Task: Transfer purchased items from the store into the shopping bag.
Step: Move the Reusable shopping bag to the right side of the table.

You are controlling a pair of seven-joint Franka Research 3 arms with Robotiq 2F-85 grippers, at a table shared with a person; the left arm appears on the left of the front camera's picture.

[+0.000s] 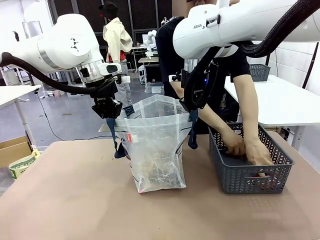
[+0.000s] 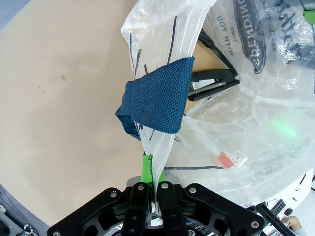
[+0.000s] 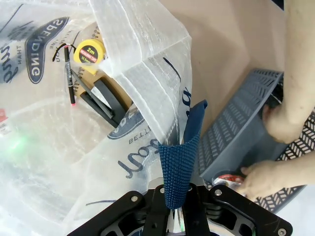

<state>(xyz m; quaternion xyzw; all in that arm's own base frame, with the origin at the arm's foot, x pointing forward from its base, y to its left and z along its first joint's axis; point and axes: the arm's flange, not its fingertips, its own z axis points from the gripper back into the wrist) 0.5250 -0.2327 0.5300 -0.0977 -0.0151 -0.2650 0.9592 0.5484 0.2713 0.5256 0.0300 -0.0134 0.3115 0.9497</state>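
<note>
Shopping bag (image 1: 156,145) stands open on the surface (image 1: 75,200), held between both arms: left end effector (image 2: 153,169) pinched shut on one rim beside a blue strap (image 2: 157,101), right end effector (image 3: 173,214) clamped on the opposite rim's strap. Just beside the bag, a person's hands (image 1: 252,150) reach into the grey basket (image 1: 250,179).

Near table: tan-brown matte tabletop (image 1: 75,200), a few faint marks on it in the left wrist view.
Right side: white table (image 1: 285,105) on white legs, with a small grey lattice bin (image 1: 259,71) on its far end.
Left side: corner of another white table (image 1: 15,92).
Floor: smooth grey (image 1: 70,117), slightly glossy.
Lower left: open cardboard box (image 1: 12,150) on the floor, with a green-and-white printed strip (image 1: 22,164) just beside it.
Back wall: dark gridded panels (image 1: 145,12).
Right wall: white panels (image 1: 300,55).
Far back: a cluttered desk (image 1: 147,60), details too small to tell.
Light: even indoor light, brightest at upper left.
</note>
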